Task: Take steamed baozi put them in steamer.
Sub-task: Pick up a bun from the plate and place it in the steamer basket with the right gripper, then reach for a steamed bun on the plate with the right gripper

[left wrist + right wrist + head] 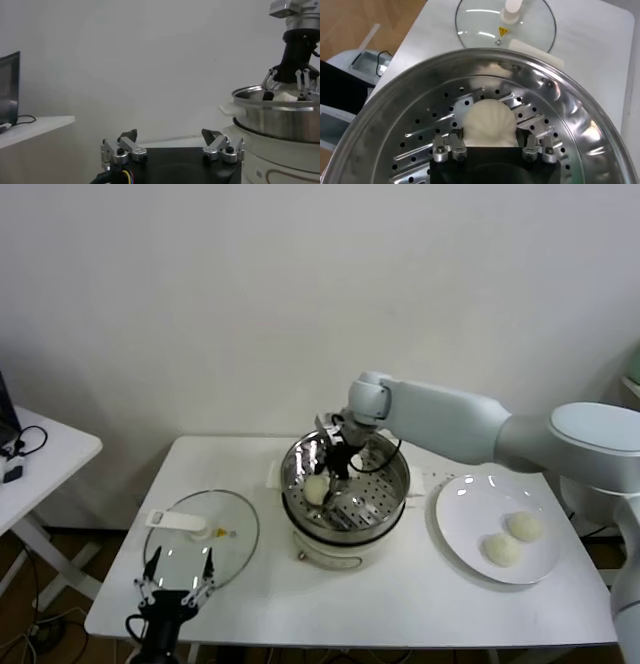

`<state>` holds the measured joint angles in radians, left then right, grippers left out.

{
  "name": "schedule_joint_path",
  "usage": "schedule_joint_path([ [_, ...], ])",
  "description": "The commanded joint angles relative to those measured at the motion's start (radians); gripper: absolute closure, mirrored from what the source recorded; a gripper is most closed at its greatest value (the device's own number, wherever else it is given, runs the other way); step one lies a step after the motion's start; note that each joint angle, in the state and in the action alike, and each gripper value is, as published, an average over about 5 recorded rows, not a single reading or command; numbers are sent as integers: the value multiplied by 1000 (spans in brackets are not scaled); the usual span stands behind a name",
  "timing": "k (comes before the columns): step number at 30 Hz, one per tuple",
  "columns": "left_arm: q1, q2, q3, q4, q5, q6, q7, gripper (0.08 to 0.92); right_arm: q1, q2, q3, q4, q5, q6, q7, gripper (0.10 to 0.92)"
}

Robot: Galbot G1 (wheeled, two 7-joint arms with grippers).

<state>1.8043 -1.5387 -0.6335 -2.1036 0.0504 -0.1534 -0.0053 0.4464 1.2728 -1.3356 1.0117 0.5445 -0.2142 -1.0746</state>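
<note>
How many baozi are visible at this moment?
3. Two baozi lie on the plate; one baozi sits in the steamer between the right claw fingers. A fourth may be hidden.

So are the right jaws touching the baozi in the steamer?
Cannot tell. In the right wrist view the right gripper straddles the baozi in the steamer, jaws close beside it; no clear gap or contact shows.

You have three steamed baozi: one [316,488] in the single steamer [385,494] and two, [523,526] and [501,549], on the one white plate [462,519]. You also have one glass lid [237,529] and two grippers, left [176,580] and right [338,472]
</note>
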Motion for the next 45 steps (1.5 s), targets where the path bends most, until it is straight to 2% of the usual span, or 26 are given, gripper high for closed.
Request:
schedule_joint_path([
  [1,0,-1,0,-1,1,1,0,177,-4,2,4,-1,-8,7,-2,282],
  [6,-1,-1,-1,0,1,1,0,177,17,-13,8,15,-6,16,-14,208],
  [12,-6,2,0,-3,1,6,1,177,126,-110,-21,111,10,46,-58,203],
  [23,-44,10,-17,-16,-13,40,11,177,387,-407,-122,324,51,155,-135,203],
  [26,-51,9,-20,-17,-20,46,12,177,378,-516,-115,367,-6,184,-146,203],
  [30,-67,12,-34,-18,-33,61,23,177,255,-677,-12,405,-156,226,-166,203],
  [35,-84,21,-55,-20,-42,73,29,177,35,-832,164,378,-349,300,-182,203],
  [45,-83,14,-66,-35,-61,81,34,177,-293,-876,409,247,-550,362,-185,203],
])
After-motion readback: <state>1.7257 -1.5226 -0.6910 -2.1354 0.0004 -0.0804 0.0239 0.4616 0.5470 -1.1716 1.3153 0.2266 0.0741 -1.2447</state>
